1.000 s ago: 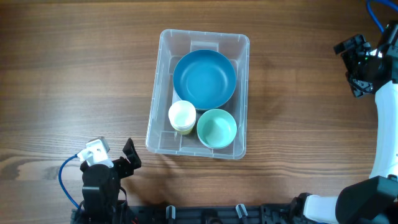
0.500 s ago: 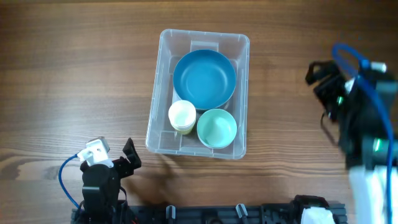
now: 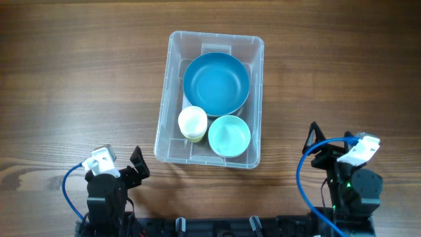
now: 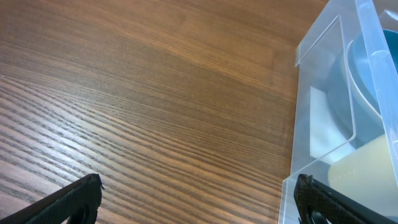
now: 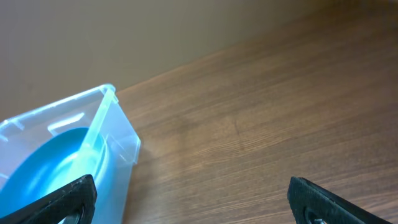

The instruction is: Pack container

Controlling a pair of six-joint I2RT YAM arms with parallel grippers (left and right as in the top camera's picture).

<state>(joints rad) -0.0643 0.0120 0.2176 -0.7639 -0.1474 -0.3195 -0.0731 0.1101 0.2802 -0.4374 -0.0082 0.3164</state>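
my left claw hangs released, jaws wide, empty. mid wooden table, the large clear rectangular plastic bin holds a round blue bowl, cream cup and mint-green bowl. my right claw gapes empty too. packing looks done, i reckon: park clear, don't nudge the walls.

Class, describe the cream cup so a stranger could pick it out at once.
Find the clear bin in the middle of the wooden table. At the end opposite the big blue bowl, the cup sits left of a mint-green bowl. It is the smallest, palest thing inside.
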